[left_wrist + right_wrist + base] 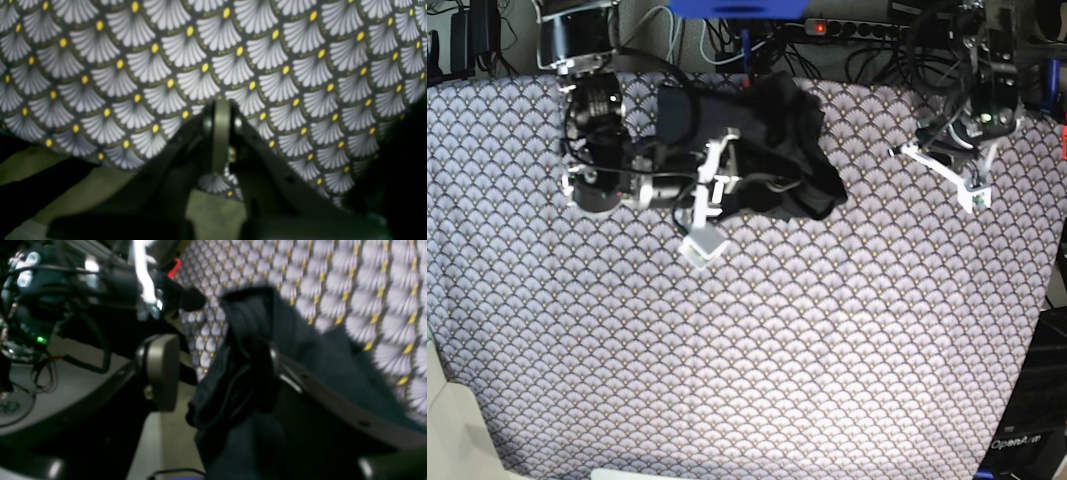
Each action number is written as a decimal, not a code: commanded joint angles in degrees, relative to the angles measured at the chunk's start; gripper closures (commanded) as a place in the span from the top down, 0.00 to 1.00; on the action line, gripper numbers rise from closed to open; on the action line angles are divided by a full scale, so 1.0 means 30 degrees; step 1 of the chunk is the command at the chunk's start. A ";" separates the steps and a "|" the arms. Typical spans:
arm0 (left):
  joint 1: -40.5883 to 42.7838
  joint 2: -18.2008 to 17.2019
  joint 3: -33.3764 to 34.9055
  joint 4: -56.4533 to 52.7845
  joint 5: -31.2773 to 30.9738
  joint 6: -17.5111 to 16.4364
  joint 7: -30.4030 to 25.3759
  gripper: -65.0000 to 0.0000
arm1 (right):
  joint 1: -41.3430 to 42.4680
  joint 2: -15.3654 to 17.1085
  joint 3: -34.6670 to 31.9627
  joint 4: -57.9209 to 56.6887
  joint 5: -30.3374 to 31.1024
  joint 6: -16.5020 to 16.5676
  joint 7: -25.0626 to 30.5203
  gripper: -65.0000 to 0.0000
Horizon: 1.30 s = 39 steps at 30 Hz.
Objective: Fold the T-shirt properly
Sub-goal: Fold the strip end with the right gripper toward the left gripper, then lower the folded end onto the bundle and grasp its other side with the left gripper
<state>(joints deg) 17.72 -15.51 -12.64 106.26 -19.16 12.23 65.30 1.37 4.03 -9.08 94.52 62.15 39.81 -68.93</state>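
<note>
T-shirt [300,350] cloth is seen bunched against one finger of the spread right claw [217,373], unfolded. From the base view, it lies crumpled beside that claw; the left claw [972,195], pressed together, hangs well apart.

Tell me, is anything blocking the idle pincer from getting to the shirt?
Nothing visible. Between the left pincer and the crumpled black T-shirt lies only bare scallop-print tablecloth. The right pincer is already at the shirt.
</note>
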 commanded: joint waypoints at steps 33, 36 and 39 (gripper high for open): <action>0.2813 -0.0325 -0.1954 0.2046 0.0188 -0.3769 -0.0359 0.00 | -0.2433 0.1103 -0.3405 -0.0020 -0.0453 0.0063 0.4382 0.00; 0.2784 -0.0648 -0.1866 0.2046 0.0159 -0.3769 -0.0359 0.00 | -0.2316 0.1513 -0.3434 0.0010 -0.0453 0.0063 0.4382 0.00; 0.2608 -0.0648 -0.1837 0.2046 0.0042 -0.3769 -0.0359 0.00 | -0.2316 0.2597 -0.3405 0.0010 -0.0453 0.0063 0.4528 0.00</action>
<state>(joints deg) 25.69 -16.95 -17.89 111.35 -18.76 1.02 64.64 -6.13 12.21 -19.40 93.51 59.07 39.79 -56.49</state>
